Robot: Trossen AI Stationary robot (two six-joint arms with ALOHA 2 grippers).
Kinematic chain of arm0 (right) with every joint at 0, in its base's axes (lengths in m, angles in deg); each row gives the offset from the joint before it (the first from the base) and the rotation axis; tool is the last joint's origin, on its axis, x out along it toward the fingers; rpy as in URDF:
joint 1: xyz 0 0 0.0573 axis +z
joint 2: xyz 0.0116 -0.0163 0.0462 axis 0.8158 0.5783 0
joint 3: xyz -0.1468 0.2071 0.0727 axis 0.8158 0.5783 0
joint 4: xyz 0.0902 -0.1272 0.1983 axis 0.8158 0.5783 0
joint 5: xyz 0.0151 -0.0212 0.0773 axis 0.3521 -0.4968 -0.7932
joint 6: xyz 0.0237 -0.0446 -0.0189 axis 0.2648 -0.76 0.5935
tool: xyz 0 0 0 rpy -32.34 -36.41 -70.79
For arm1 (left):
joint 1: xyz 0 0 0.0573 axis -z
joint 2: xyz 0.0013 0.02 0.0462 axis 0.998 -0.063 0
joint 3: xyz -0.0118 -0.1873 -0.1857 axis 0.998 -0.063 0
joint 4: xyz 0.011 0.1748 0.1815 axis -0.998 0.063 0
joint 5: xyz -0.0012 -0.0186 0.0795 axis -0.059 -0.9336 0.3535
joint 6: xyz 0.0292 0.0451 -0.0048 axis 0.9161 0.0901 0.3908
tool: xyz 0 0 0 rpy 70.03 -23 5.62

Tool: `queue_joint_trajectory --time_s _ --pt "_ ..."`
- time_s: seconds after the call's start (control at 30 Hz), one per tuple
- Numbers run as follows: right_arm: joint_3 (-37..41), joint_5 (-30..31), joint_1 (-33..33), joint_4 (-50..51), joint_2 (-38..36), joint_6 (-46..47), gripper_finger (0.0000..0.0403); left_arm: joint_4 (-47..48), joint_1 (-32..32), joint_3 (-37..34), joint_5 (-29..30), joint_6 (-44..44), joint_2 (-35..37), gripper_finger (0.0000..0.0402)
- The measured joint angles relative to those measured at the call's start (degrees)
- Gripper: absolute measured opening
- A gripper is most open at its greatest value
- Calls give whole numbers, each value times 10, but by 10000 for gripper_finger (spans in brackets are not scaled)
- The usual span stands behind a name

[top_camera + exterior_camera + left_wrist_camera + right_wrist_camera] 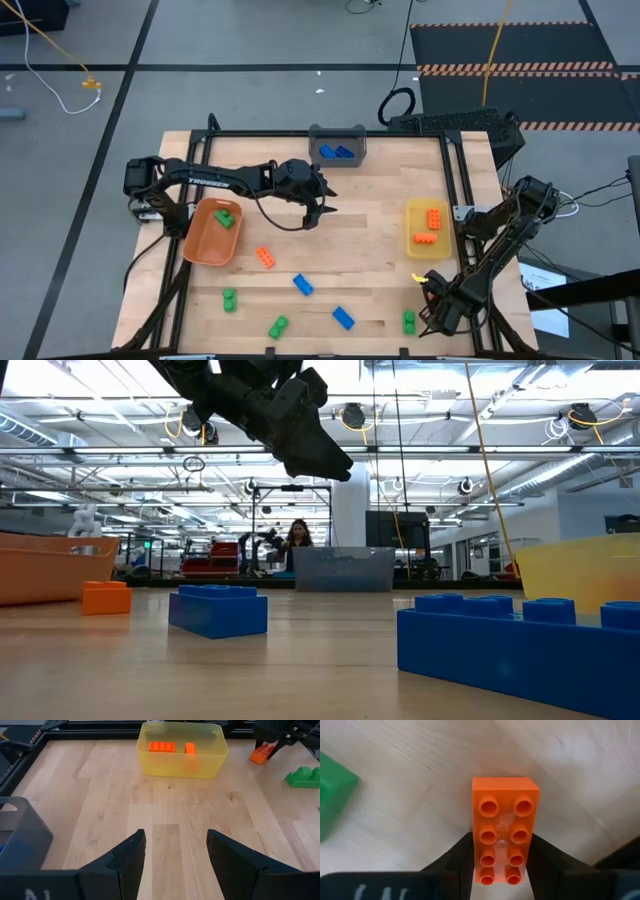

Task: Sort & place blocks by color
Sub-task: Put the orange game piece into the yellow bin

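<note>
A: Why is the right gripper down by the table's near right corner?

B: It went for an orange brick. In the right wrist view the fingers sit against the brick's two long sides, so I'd call that a grip, closed on the brick. The brick seems to rest on the wood or just above it; I can't tell which.

A: And the left gripper?

B: Hanging over the table's middle, towards the far edge, fingers parted with nothing between them. Waiting, I'd judge.

A: The bins?

B: The yellow bin at the right edge holds two orange bricks, so this one likely goes there. The orange bin at the left edge holds one green brick. The grey bin at the far edge holds blue.

A: What's loose?

B: Along the near edge: green bricks, including one just beside the right gripper, two blue, and another orange near the orange bin.
</note>
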State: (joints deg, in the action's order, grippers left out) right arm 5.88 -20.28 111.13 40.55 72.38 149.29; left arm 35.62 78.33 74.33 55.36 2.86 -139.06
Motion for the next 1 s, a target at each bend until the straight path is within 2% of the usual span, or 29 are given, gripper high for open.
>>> queue_joint_trajectory --time_s 0.17,0.4,0.7,0.83,1.0 --pt "-9 22 -1 -4 0 -3 125 0 0 0 0 2 0 209" --pt "-32 98 -2 3 1 -16 125 0 0 0 0 1 0 209" --pt "-65 128 -8 72 0 -29 125 0 0 0 0 2 0 209" --pt "-92 185 -26 102 -14 -57 125 -1 0 0 0 2 0 209" --pt "-109 289 -62 155 -42 -111 125 -4 0 0 0 2 0 209"
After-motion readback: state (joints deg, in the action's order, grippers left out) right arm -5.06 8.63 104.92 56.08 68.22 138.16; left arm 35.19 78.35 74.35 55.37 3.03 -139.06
